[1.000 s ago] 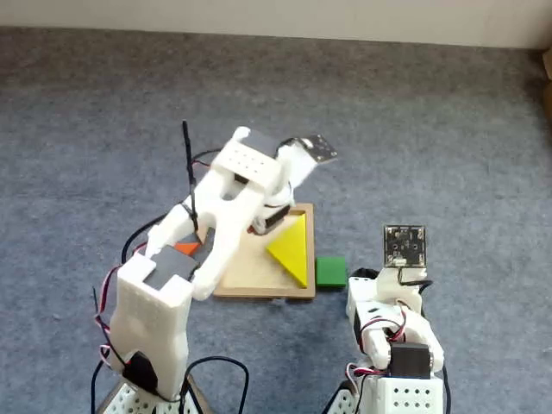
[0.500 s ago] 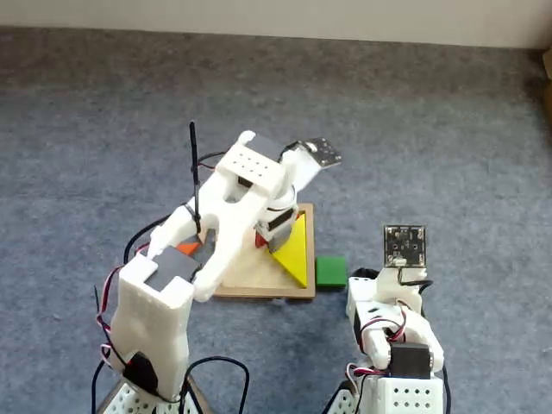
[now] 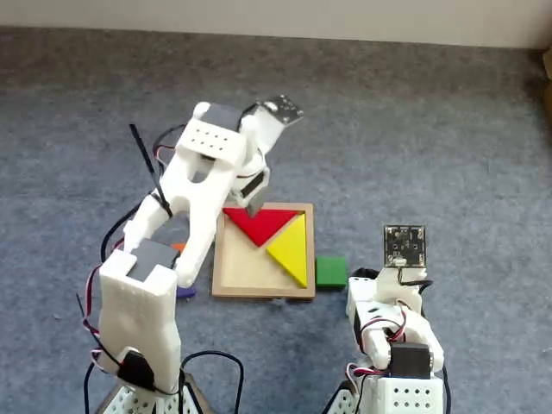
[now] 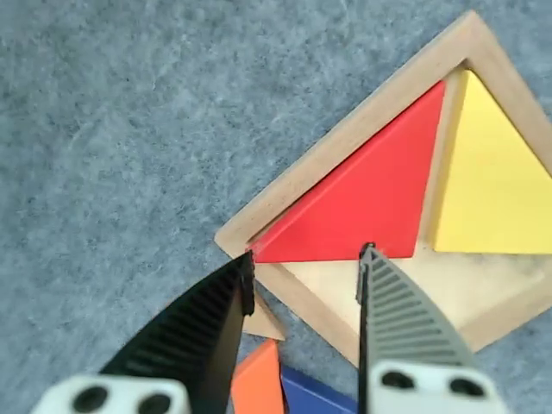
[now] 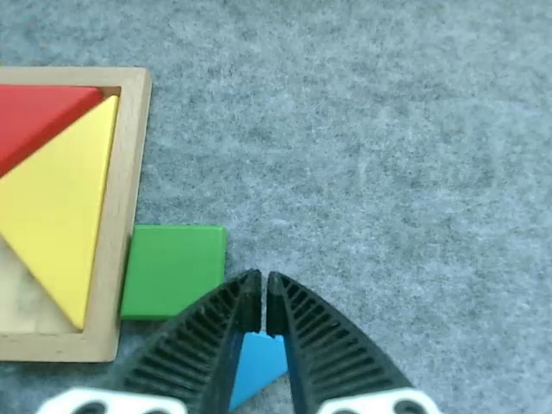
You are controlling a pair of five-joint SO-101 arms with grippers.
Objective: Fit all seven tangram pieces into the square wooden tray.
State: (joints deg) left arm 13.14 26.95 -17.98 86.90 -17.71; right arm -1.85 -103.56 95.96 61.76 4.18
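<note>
Inside the wooden tray [image 3: 259, 289], a red triangle [image 3: 256, 224] lies beside a yellow triangle [image 3: 293, 248].

red triangle [image 3: 256, 223], yellow triangle [image 3: 291, 247], green square [image 3: 330, 271]

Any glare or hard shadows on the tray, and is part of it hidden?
High view: soft, even light, no glare on the wooden tray; the left arm hides part of its left rim. Left wrist view: red triangle matte, no hot spot; the open left claw overlaps the tray. Right wrist view: no hard shadow by the green square; the shut right claw overlaps the blue piece.
</note>
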